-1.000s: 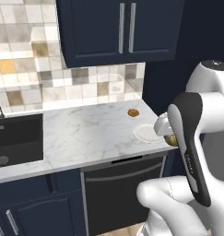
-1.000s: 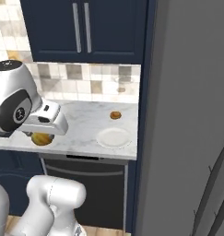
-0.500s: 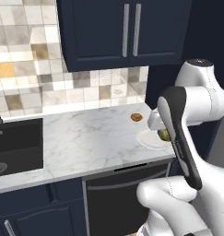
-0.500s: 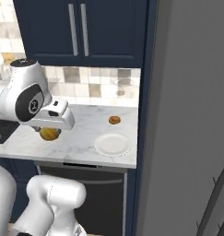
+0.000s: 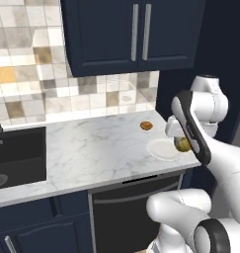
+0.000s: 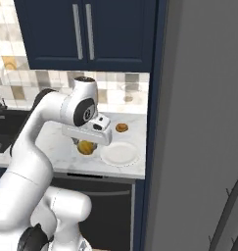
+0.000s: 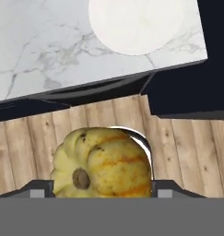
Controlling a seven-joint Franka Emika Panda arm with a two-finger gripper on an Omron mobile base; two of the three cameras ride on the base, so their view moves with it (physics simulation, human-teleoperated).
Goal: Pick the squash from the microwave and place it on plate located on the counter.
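Squash (image 7: pixel 102 162) sits clamped in the gripper (image 6: pixel 86 145), held up in the air off the counter's front edge, just left of the plate as seen from the right base cam. Counter (image 5: pixel 92 148): white marble w/ grey veins, black sink (image 5: pixel 15 155) at far left, navy cabinets (image 5: pixel 134 34) above, black dishwasher front (image 5: pixel 131 207) below. Plate (image 5: pixel 162 149) is plain white, near the counter's right end, nothing on it. Small brown disc (image 5: pixel 146 125) lies behind the plate, apart from it. Hand cam looks down past squash: wood floor (image 7: pixel 35 133) under it, plate at top. Squash prob. not yet over the plate; hard to judge depth.
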